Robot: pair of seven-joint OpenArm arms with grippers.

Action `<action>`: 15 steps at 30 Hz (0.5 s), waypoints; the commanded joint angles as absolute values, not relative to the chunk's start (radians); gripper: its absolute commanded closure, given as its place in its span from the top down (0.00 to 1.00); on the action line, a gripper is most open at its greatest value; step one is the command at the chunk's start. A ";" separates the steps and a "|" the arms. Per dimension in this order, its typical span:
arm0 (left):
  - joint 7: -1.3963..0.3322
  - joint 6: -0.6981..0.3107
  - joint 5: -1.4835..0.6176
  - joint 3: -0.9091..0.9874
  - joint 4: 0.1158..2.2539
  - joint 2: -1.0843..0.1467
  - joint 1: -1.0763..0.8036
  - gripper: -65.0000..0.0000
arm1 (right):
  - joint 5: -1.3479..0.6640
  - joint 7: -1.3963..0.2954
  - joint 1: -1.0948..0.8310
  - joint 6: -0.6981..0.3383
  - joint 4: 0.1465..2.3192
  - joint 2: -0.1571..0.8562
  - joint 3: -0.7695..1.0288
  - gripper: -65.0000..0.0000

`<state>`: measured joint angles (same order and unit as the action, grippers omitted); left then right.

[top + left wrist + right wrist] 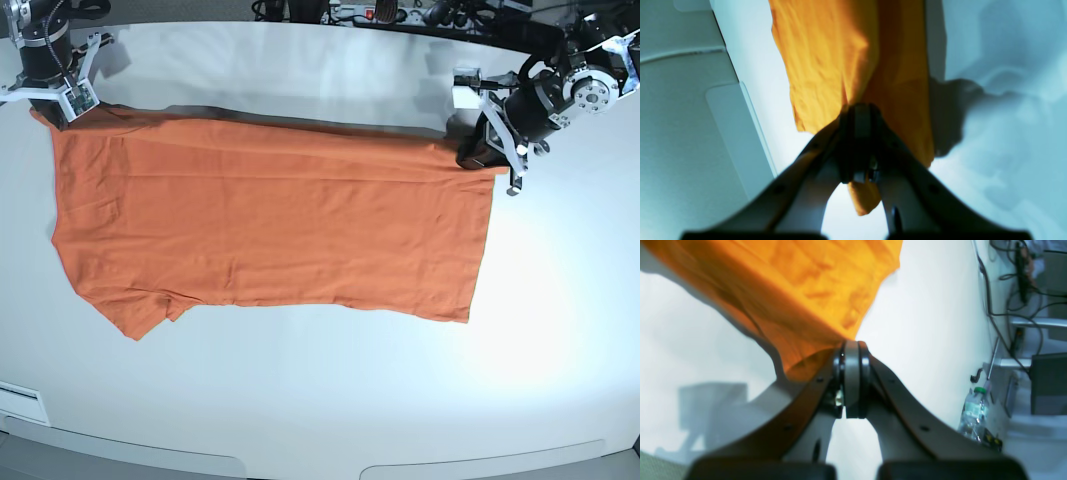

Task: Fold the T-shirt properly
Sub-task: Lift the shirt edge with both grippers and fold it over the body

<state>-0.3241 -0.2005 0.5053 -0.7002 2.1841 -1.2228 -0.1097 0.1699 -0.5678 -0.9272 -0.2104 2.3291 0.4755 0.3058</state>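
T-shirt (270,225): orange, spread across the white table (330,400) in the base view, long axis running side to side; 1 sleeve pointing toward the near left, straight hem at the right end.
Far edge: raised a little off the table along its length, dark shadow strip beneath it, pulled between the 2 far corners.
Lower part: lying flat on the table with light wrinkles.
Left gripper (860,110): at the far right corner in the base view (478,152); jaws pressed together on a pinch of orange fabric, a small tail of cloth poking out behind the fingers in the left wrist view.
Right gripper (851,345): at the far left corner in the base view (62,103); jaws closed tight on the cloth edge, fabric fanning up and away from the tips in the right wrist view.
T-shirt in wrist views: hanging in folds from each grip (826,56) (790,283), shadow cast on the table below.
Beyond the table: water bottle (973,413) with a green cap, and cables (1003,303), seen past the table edge in the right wrist view.
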 commanded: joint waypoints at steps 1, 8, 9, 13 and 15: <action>-0.310 -0.186 0.512 -0.692 2.183 -1.231 -0.089 0.00 | 0.169 -0.550 -0.917 -0.200 2.347 0.486 0.316 0.00; -0.284 -0.186 0.488 -0.692 2.154 -1.176 -0.068 0.00 | 0.100 -0.494 -0.836 -0.253 2.263 0.489 0.316 0.00; -0.284 -0.186 0.488 -0.692 2.151 -1.171 -0.068 0.00 | 0.100 -0.491 -0.821 -0.255 2.241 0.491 0.316 0.00; -0.284 -0.186 0.481 -0.692 2.120 -1.147 -0.066 0.00 | 0.057 -0.490 -0.762 -0.259 2.171 0.502 0.316 0.00; -0.273 -0.186 0.474 -0.692 2.102 -1.133 -0.066 0.00 | 0.036 -0.489 -0.747 -0.282 2.156 0.502 0.316 0.00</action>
